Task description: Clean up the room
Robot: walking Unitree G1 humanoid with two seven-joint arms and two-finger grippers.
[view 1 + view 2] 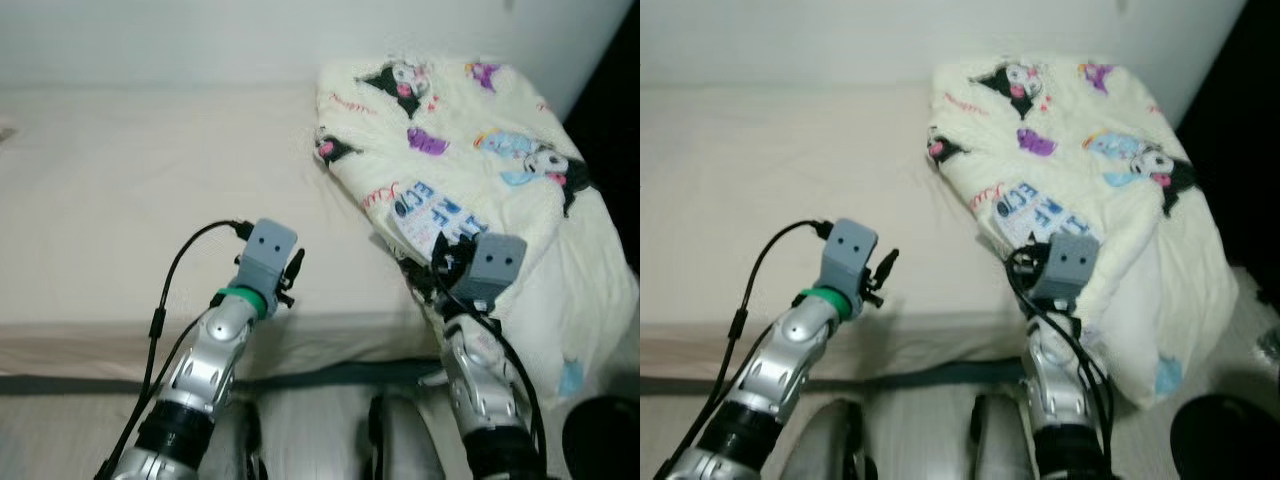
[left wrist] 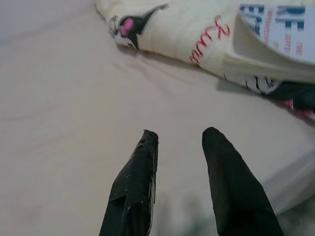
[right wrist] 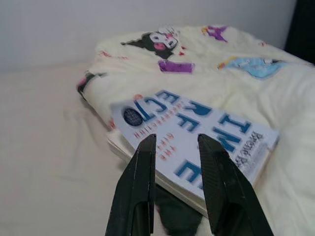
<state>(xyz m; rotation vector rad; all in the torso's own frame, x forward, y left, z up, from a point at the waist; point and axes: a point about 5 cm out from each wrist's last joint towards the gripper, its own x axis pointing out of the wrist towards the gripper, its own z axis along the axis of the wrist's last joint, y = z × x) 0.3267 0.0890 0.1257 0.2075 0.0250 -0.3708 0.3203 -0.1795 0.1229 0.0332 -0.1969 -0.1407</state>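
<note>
Left gripper (image 2: 179,140): black fingers spread, nothing between them; hovering over bare bed sheet near the mattress front edge, well apart from the book, on its left side.
Right gripper (image 3: 176,140): fingers parted a little, tips over the near edge of the book; contact with the cover not resolvable; nothing pinched.
Book (image 3: 194,135): white cover with large blue lettering, lying flat on the near-left corner of the blanket, pages stacked below the cover; a dark item under its near corner, identity unclear.
Book axis: long axis diagonal across the blanket corner, one end toward the bare sheet on the left, the other toward the blanket's right side; title readable but sideways from the right wrist view, so top of the cover toward the blanket's right side. Judged from lettering only.
Blanket (image 1: 480,170): cream fleece with cartoon prints, bunched in a heap on the right part of the bed, beyond and under the book; far end near the wall, right edge draped over the mattress side.
Bed sheet (image 1: 120,200): plain cream, left of the book, running back to the wall.
Risk 1: pinching only the cover, so the book fans open and droops; cause, soft uneven support under it.
Risk 2: fleece caught with the pages; cause, fingertips sinking into the blanket.
Risk 3: book pushed off toward the sheet; cause, a shallow approach against its near edge.
</note>
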